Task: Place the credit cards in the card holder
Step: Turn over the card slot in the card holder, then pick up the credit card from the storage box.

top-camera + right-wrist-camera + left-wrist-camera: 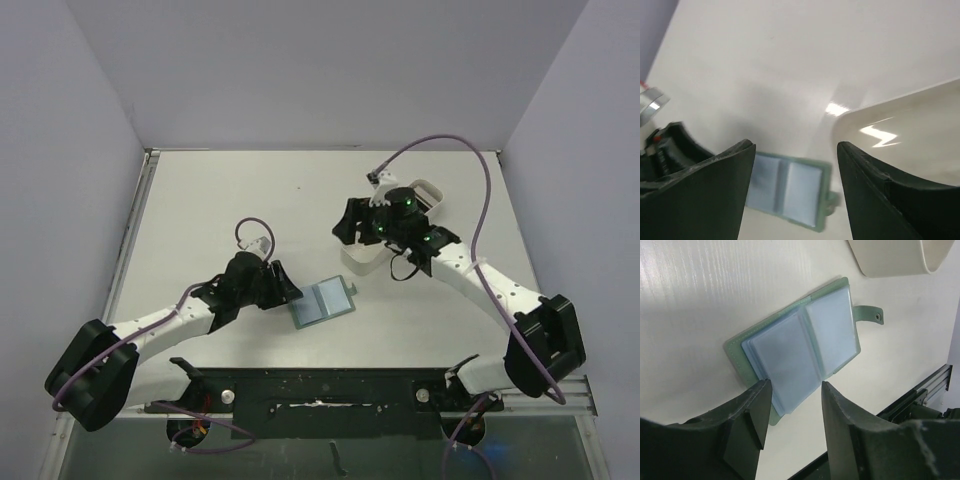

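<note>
The card holder (325, 302) lies open on the table, grey-green with bluish pockets facing up and its snap tab (873, 314) to the right. My left gripper (290, 288) is at its left edge, low over the table. In the left wrist view the left gripper (795, 384) is open, with a corner of the card holder (800, 345) lying between the fingertips, which do not press on it. My right gripper (795, 145) is open and empty, hovering over the near end of the white tray (910, 125), with the card holder (790, 192) below it. Credit cards show in the far end of the white tray.
The long white tray (430, 192) stands at the back right, mostly covered by the right arm (470, 275). Its rim (890, 260) is just beyond the holder. The dark rail (320, 385) runs along the table's near edge.
</note>
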`<state>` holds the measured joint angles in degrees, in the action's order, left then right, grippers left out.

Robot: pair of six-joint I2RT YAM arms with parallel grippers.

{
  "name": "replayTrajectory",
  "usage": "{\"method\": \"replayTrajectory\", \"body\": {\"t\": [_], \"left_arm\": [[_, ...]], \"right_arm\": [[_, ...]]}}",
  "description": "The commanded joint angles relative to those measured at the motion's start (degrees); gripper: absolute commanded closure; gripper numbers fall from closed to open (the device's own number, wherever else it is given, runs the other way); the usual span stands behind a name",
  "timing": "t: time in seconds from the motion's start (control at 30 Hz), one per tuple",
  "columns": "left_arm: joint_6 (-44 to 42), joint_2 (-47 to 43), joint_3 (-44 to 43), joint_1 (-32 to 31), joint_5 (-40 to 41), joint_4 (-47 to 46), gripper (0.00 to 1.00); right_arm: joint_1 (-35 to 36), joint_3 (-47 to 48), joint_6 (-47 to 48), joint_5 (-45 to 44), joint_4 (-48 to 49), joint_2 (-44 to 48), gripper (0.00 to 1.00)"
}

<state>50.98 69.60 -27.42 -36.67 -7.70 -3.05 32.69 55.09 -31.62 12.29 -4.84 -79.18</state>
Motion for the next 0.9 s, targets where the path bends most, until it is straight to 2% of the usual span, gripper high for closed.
{"method": "replayTrajectory", "body": {"t": [0.0,0.13,0.2,0.37,0.53,0.63,0.87], "left_arm": [[-4.15,-0.69,-3.55,0.26,-1.78,-0.71,0.52],[-6.14,-0.53,-4.67,0.23,-3.60,0.46,0.46],[-7.01,-0.24,-5.16,0.21,-5.04,0.64,0.38],[-9.66,0.38,-7.07,0.31,-6.88,2.86,0.31],[-10.52,-0.06,-7.00,0.66,-7.19,2.95,0.30],[-10.42,-0.21,-6.41,0.93,-7.01,2.74,0.30],[-9.89,-0.79,-5.26,1.97,-7.45,1.58,0.30]], "right_arm": [[-6.68,7.88,17.13,-10.75,-14.89,-0.63,0.33],[-12.63,13.62,24.96,-14.86,-18.76,-6.08,0.33],[-15.19,16.34,28.14,-16.99,-20.10,-9.65,0.34],[-19.35,22.60,34.04,-21.87,-19.80,-17.44,0.42],[-20.12,27.62,41.84,-24.15,-19.38,-24.12,0.45],[-20.37,29.66,44.19,-28.11,-19.59,-27.67,0.46],[-20.95,33.15,48.29,-30.11,-19.03,-32.33,0.47]]}}
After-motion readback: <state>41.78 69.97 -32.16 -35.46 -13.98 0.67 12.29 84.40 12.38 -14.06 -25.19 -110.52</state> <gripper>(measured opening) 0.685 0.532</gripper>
